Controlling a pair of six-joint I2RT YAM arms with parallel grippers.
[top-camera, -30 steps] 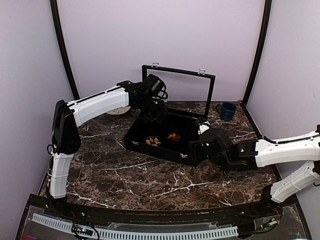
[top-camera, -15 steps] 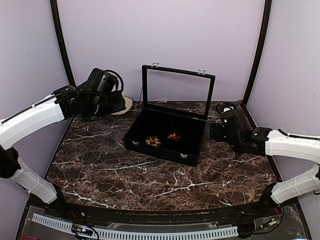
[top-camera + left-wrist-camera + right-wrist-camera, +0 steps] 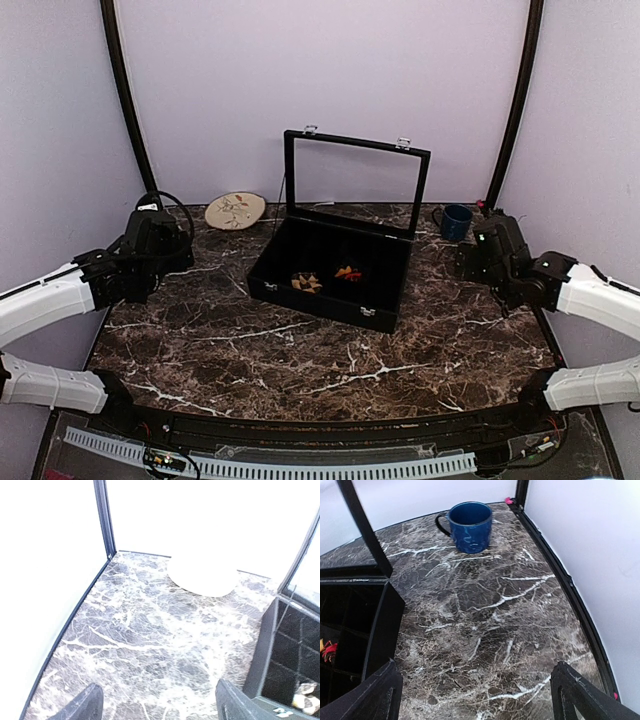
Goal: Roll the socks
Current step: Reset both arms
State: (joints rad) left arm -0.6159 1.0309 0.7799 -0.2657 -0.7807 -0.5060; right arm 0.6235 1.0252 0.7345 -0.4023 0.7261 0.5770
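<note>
Two rolled socks lie in compartments of the open black case (image 3: 330,300): the tan-brown and black sock (image 3: 306,282) on the left, the red, orange and black sock (image 3: 348,272) to its right. My left gripper (image 3: 168,250) hovers over the table well left of the case, open and empty. In the left wrist view the left gripper (image 3: 160,707) has only marble between its fingers (image 3: 87,705), and the tan sock (image 3: 305,700) shows at the far right. My right gripper (image 3: 477,695) is open and empty right of the case (image 3: 375,625); a bit of the red sock (image 3: 327,650) shows.
The case's glass lid (image 3: 355,185) stands upright at the back. A blue mug (image 3: 456,221) sits at the back right, also in the right wrist view as the mug (image 3: 470,525). A round plate (image 3: 235,210) lies at the back left. Walls close in on both sides.
Both arms have drawn back from the case, the left one to the left edge, the right one to the right. The left jaws have spread wider. The socks stay in the case.
</note>
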